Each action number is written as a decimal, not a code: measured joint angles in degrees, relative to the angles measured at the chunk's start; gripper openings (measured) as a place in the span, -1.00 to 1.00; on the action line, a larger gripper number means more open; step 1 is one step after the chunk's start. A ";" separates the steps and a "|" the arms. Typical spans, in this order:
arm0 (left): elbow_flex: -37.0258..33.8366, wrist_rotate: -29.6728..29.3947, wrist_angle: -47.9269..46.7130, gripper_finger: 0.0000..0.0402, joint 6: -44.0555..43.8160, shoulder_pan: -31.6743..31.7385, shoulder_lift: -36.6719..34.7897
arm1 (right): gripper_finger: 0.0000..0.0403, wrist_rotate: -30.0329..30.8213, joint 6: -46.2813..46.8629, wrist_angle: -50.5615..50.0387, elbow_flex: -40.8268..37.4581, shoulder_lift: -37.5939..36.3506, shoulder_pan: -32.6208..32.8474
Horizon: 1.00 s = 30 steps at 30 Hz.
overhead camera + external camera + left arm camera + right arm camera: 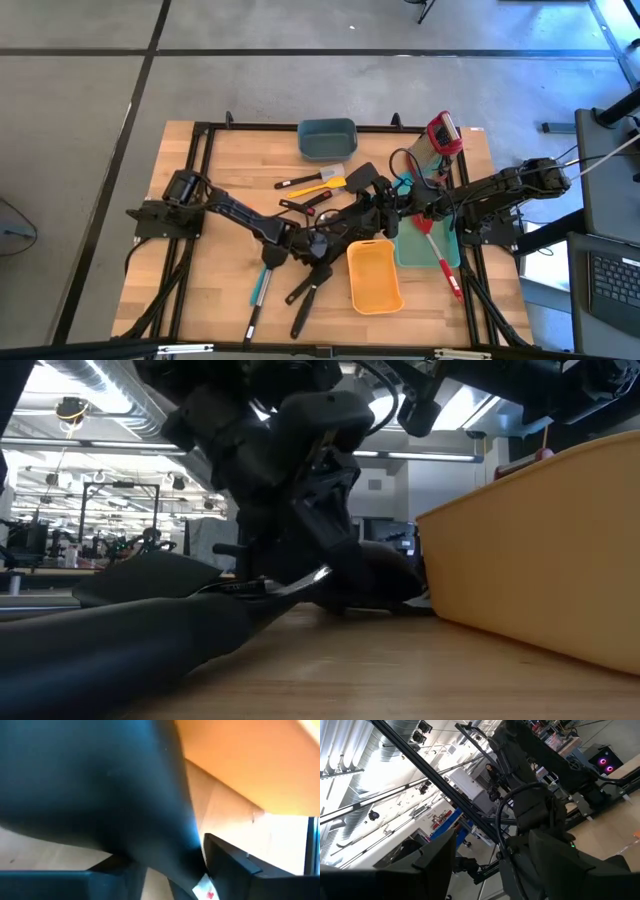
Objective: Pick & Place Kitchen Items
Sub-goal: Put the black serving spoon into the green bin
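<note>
I see grey concrete floor (300,90) around the wooden table (220,180), dark seams crossing it. Laptop (612,290) at the right edge. Behind, an open workshop: exposed ducts (90,385), ceiling strip lights (110,455), benches (40,565) far back.

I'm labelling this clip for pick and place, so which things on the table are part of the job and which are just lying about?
Part of the job:
- yellow-headed spatula
- black utensils near the front edge
- red-handled utensil on the teal tray
- orange bin
- teal bin
- left gripper, low among the utensils

Lying about:
- red and white device at the back right
- cables beside it
</note>
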 joint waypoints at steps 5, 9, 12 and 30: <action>0.00 3.06 0.22 -0.66 -1.60 -0.04 -0.26 | 0.25 0.00 0.00 0.00 0.00 0.00 0.01; 0.02 4.48 0.52 -0.94 -3.11 -0.41 -1.55 | 0.25 0.00 0.01 0.00 0.00 0.00 0.01; 0.05 3.20 -1.06 -0.97 -2.48 -0.52 -3.56 | 0.25 0.00 0.01 0.00 0.00 0.00 0.01; -0.02 -14.94 -14.15 -0.98 -4.88 5.78 -27.71 | 0.25 0.01 6.63 2.18 -0.01 0.02 0.26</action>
